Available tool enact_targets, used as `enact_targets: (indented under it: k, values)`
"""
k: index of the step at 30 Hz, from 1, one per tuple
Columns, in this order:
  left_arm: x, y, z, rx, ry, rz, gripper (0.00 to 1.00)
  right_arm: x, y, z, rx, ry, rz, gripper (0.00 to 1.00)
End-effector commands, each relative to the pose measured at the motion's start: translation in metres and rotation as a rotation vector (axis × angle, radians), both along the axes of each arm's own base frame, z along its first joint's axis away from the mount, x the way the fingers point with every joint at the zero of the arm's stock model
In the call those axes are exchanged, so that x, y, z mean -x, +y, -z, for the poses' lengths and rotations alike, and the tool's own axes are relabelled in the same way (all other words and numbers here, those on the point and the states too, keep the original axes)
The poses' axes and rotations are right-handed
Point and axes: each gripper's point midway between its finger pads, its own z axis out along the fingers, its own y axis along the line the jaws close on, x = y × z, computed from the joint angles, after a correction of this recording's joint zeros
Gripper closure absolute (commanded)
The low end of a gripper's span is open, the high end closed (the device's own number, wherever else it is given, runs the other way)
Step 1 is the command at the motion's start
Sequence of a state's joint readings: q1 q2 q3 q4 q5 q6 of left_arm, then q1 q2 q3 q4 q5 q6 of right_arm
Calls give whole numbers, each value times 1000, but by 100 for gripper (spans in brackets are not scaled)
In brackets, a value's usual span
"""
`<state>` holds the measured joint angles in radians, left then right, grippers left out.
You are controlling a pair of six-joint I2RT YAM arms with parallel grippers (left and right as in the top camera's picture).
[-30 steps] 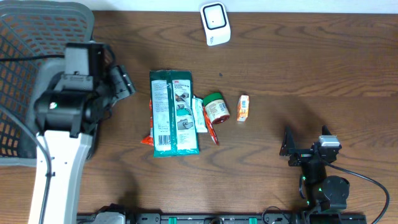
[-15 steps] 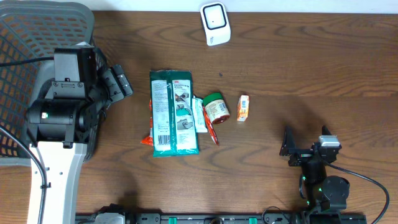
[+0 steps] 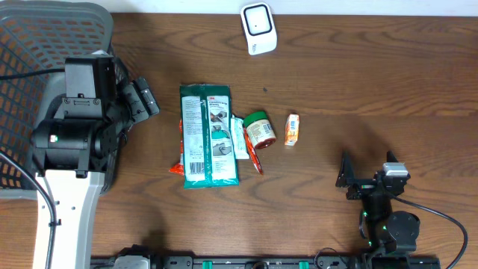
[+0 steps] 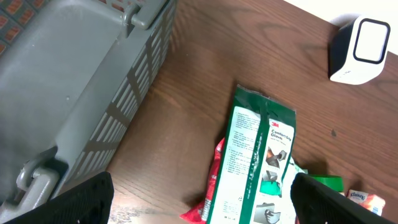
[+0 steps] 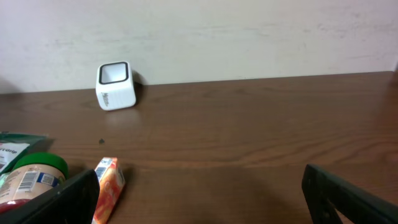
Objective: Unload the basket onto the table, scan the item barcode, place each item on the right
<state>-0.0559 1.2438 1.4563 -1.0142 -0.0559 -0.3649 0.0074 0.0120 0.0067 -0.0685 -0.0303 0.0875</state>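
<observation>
Overhead, I see both tools spread and empty: the left gripper [image 3: 142,99] beside the basket [image 3: 30,37], the right gripper [image 3: 346,179] well apart from the items. Mid-table lie one green pack [image 3: 209,134], one jar [image 3: 260,130], one orange box [image 3: 292,129]; one scanner [image 3: 258,28] stands behind. Pack and jar crowd together, so I may pinch two, or turn the wrong face to the scanner.

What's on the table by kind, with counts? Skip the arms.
Basket: 1
Scanner: 1
Jar: 1
Small carton: 1
Flat packets, overlapping: 3 seen, namely the green pouch, white sachet and red packet
Slim red item: 1
Total: 8
</observation>
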Motion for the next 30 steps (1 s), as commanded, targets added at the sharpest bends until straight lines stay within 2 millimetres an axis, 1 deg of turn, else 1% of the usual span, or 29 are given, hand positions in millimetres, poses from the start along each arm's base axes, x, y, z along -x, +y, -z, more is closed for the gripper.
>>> enact_targets:
  k: [1, 6, 11, 13, 15, 17, 19, 20, 22, 24, 27, 28, 30]
  values:
    - [-1, 3, -1, -15, 1, 1, 9, 0, -3, 1, -9, 2, 12, 1]
    - [-1, 3, -1, -15, 1, 1, 9, 0, -3, -1, -9, -6, 11, 1]
    - [-1, 3, -1, -15, 1, 1, 9, 0, -1, 1, -12, 2, 3, 1]
    - [-1, 3, -1, -15, 1, 1, 9, 0, 4, 1, -62, 4, -23, 1]
    - [-1, 3, -1, -15, 1, 1, 9, 1, 10, -1, -170, 7, -50, 1]
    - [-1, 3, -1, -15, 1, 1, 9, 2, 20, -11, -258, -19, -107, 1]
    - [-1, 3, -1, -15, 1, 1, 9, 5, 35, -21, -266, -33, -197, 1]
    - [-1, 3, -1, -15, 1, 1, 9, 7, 37, -26, -266, -36, -215, 0]
    - [-1, 3, -1, -15, 1, 1, 9, 11, 39, -39, -269, -34, -222, 1]
    - [-1, 3, -1, -15, 1, 1, 9, 16, 38, -59, -282, -25, -219, 1]
    - [-1, 3, -1, -15, 1, 1, 9, 26, 38, -104, -282, -25, -219, 1]
    - [-1, 3, -1, -15, 1, 1, 9, 28, 38, -126, -289, -15, -218, 1]
    - [-1, 2, -1, -15, 1, 1, 9, 29, 39, -154, -295, 20, -213, 1]
